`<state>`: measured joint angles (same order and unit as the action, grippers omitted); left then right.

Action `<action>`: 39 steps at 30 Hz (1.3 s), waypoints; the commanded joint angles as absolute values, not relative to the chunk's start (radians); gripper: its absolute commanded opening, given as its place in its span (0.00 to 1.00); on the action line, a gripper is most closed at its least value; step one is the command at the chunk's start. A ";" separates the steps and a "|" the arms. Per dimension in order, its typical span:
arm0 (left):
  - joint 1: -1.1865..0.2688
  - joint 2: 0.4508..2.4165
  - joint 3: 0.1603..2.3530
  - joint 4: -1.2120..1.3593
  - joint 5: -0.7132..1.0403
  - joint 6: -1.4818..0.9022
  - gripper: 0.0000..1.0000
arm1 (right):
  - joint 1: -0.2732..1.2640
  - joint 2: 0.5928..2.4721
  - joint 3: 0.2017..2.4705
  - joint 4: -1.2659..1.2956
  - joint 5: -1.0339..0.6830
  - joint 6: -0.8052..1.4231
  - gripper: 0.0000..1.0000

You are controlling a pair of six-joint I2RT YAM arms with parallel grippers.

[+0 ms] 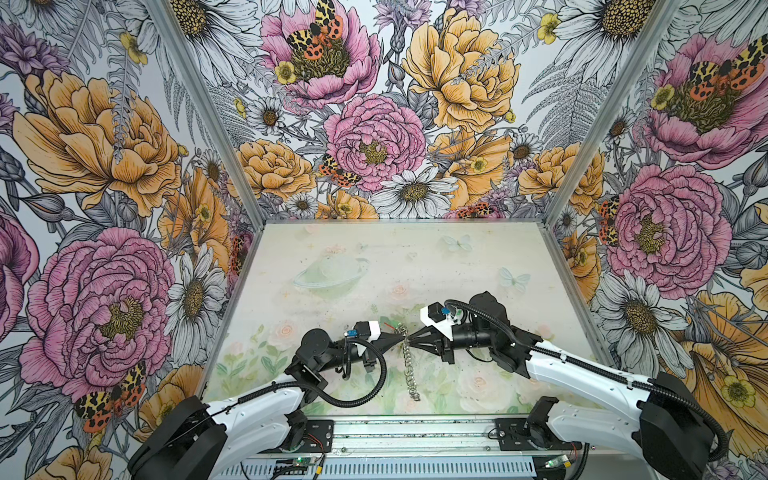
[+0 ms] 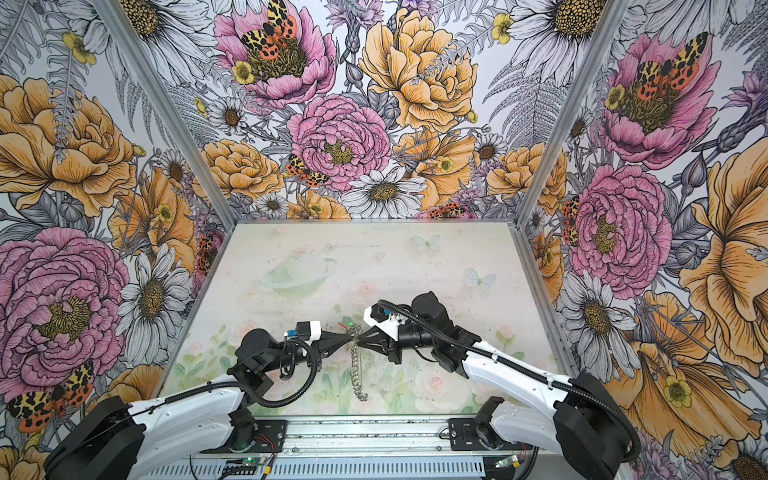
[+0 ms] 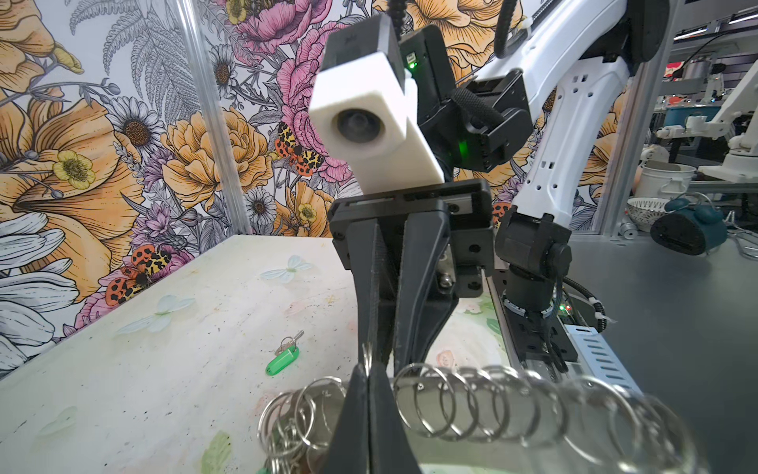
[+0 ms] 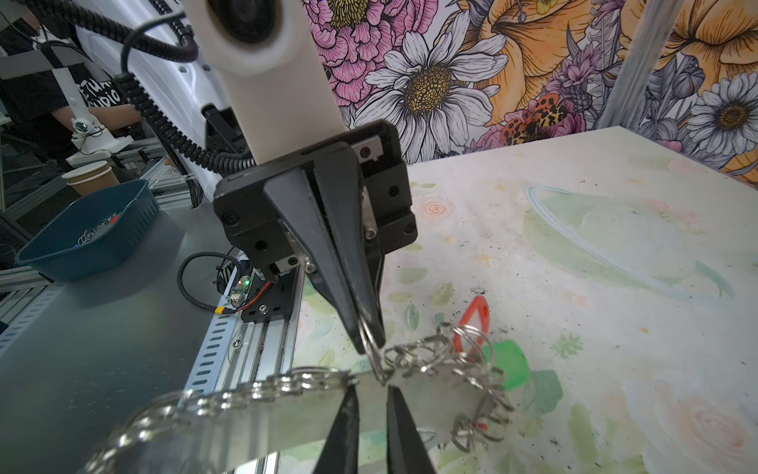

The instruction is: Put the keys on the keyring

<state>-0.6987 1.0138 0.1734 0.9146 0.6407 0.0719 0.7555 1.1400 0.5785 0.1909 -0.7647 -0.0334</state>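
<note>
The keyring (image 1: 409, 365) sits between the meeting tips: left hand (image 3: 369, 381) clamped on it, right hand (image 4: 371, 390) narrowly parted, grip unclear.

Surface: table (image 1: 478, 270), pale printed top, black specks.
Prints: ringed planet print (image 1: 330, 270) at 10 o'clock; butterfly print (image 1: 457, 243) at 1 o'clock.
Load: green-tagged key (image 3: 283, 359), lying flat near centre.

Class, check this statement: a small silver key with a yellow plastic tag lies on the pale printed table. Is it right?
No. The tag is green, not yellow. The small silver key with a green plastic tag lies on the pale printed table, as the left wrist view shows.
</note>
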 commanded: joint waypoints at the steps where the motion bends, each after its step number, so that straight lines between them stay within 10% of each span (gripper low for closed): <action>1: -0.710 1.053 0.166 1.082 0.618 0.033 0.00 | 0.768 1.156 0.587 0.278 -0.790 -0.003 0.15; 39: -0.707 1.077 0.225 0.875 0.715 0.105 0.02 | 0.755 1.058 0.647 0.026 -0.696 -0.101 0.00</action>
